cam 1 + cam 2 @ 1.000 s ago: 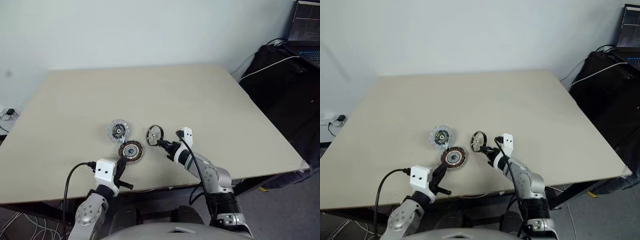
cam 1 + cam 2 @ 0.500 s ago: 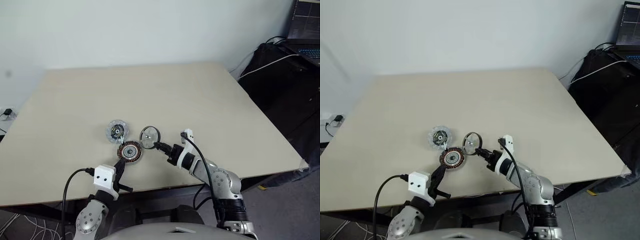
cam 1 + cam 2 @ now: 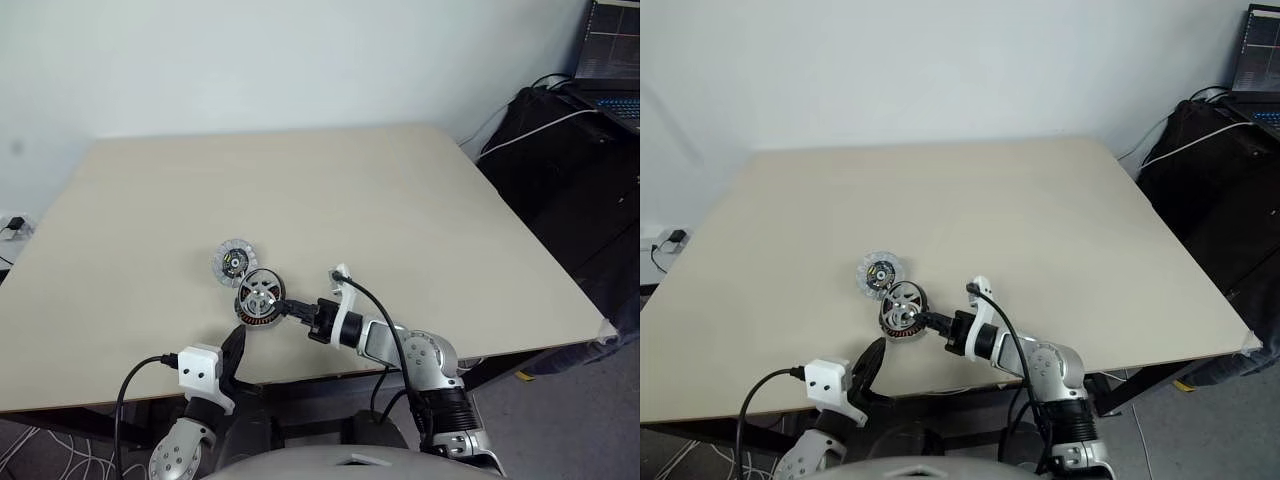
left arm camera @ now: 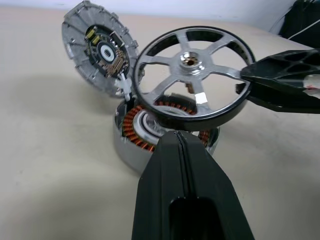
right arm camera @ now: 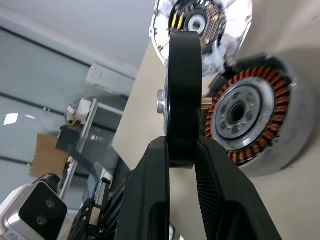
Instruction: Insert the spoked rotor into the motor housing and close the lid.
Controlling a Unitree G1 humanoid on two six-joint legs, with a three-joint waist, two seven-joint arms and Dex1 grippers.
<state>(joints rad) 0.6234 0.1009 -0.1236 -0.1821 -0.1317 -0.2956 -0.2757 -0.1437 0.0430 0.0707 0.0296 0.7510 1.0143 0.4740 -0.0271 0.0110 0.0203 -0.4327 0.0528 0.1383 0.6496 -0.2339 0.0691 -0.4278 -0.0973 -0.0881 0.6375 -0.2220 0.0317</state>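
I see the right gripper point(image 5: 181, 155) pinching the spoked rotor point(image 4: 192, 77) by its dark rim, one finger on each face, so the wheel juts out past the fingertips. The rotor hangs tilted just above the motor housing point(image 4: 150, 134), whose copper windings show beneath it; I cannot tell whether they touch. The lid point(image 4: 100, 47) lies beyond the housing, at its edge, black centre showing. The left gripper point(image 4: 182, 150) has its fingers pressed together, tips just short of the housing wall on the beige table point(image 3: 400, 200).
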